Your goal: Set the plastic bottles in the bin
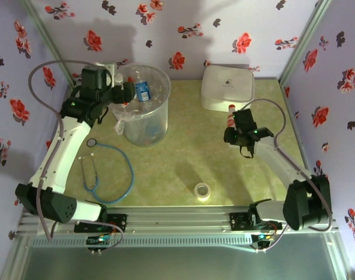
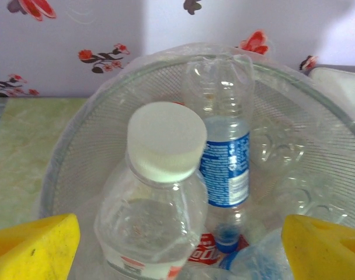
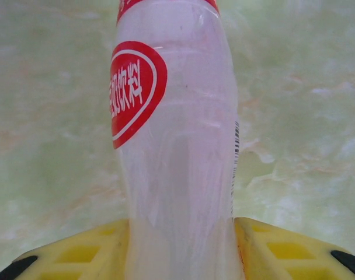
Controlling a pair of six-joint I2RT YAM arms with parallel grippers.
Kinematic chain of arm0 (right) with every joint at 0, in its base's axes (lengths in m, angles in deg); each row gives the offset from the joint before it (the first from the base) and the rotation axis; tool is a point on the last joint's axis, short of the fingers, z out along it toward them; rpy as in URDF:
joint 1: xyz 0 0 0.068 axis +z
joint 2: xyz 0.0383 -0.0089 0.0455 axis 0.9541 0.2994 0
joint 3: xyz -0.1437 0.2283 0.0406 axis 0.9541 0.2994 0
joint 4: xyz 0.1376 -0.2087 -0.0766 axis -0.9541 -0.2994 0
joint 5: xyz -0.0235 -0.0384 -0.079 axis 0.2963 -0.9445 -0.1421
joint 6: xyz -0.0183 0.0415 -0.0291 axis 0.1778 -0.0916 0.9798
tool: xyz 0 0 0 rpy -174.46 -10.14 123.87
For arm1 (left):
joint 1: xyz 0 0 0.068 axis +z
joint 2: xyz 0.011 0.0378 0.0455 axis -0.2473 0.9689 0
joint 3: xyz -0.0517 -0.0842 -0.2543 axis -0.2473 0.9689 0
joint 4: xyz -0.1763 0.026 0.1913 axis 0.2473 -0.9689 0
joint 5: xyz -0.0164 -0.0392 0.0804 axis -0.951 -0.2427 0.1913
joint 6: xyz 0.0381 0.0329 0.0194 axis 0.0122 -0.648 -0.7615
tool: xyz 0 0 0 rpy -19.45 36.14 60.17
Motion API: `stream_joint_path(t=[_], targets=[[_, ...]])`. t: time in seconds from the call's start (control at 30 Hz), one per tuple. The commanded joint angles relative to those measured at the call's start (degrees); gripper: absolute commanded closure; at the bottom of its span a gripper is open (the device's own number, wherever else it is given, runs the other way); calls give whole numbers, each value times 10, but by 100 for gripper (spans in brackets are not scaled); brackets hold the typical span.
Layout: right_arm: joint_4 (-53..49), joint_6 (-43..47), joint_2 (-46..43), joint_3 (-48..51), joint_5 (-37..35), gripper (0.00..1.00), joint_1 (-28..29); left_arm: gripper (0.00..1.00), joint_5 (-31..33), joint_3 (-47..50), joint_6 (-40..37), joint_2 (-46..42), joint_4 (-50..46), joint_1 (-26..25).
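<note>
— Now, right gripper point(image 3: 181, 227) clamped on red-labelled bottle point(image 3: 171, 134) just beside white box point(image 1: 227, 87); left gripper point(image 2: 180, 236) agape over bin point(image 1: 160, 119)?
— Indeed. Lift clear of box, carry above rim, release only over bin's middle.

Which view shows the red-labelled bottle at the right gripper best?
Right wrist: the red-labelled bottle fills the frame, label legible, sides against the right gripper's yellow fingers. Top external gives a small red-and-white sliver of it, mostly hidden by the gripper.

bottles point(image 1: 142, 90) in bin point(image 1: 158, 123) back left, box point(image 1: 226, 87) right of it, tape point(image 1: 202, 191) nearer
</note>
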Motion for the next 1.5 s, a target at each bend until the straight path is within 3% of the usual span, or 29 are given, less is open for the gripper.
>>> stream_joint_path(t=[0.0,0.13,0.23,0.43,0.73,0.97,1.1,1.17,1.23,1.3,1.47], targets=[[51,25,-68,12,121,60,2,11,-61,19,55,-42,54,-13],[167,10,-130,25,239,60,29,7,-168,45,122,-55,123,-43],[233,21,-143,19,273,60,79,5,-198,41,134,-43,141,-83],[300,33,-121,-5,293,58,166,0,-233,26,153,-5,181,-127],[360,18,-98,-18,293,58,212,1,-232,38,187,42,241,-155],[364,23,-77,-26,286,58,218,39,-230,32,195,52,259,-161],[368,23,-67,-29,284,57,219,55,-226,22,189,56,250,-161],[368,23,-65,-32,279,45,219,64,-220,10,178,59,240,-160],[361,27,-69,-33,266,20,219,69,-210,-11,159,62,220,-156],[340,39,-78,-35,244,7,219,72,-202,-39,138,63,198,-146],[274,67,-112,-28,172,2,216,78,-160,-120,77,53,140,-93]])
